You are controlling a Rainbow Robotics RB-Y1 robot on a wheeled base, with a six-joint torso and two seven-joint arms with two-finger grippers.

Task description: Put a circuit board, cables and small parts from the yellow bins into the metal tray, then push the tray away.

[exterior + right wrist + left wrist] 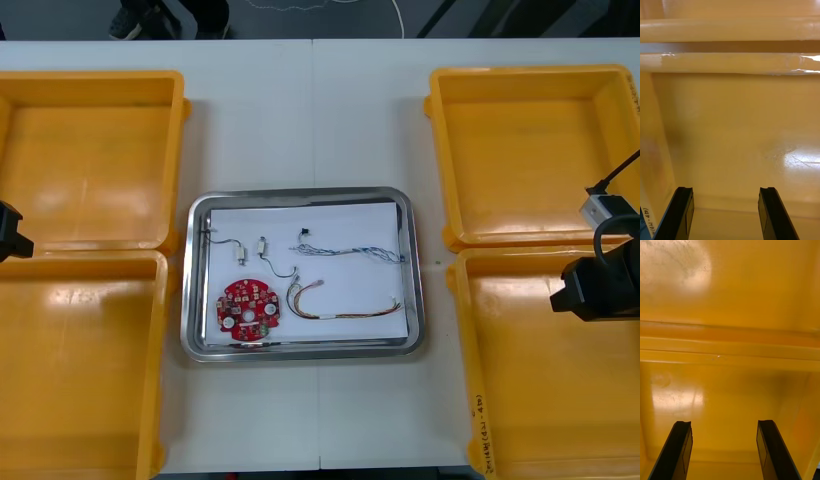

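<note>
The left pincer hangs with its black fingers spread wide and nothing between them, above the two left yellow bins, by the double rim where they meet. The right pincer is equally spread and holds nothing; it hovers over the near right bin, close to that bin's far wall. A white label runs along this bin's left rim (its handwriting, which seems to end in bracketed digits, is too small to read for certain).

Between the bins, in the middle of the tabletop, sits the metal tray, white inside. In it the round red circuit board lies at the near left. The red and yellow cable lies to its right, and the blue and white cable is beyond that. Small metal parts on thin black wires lie at the far left.
</note>
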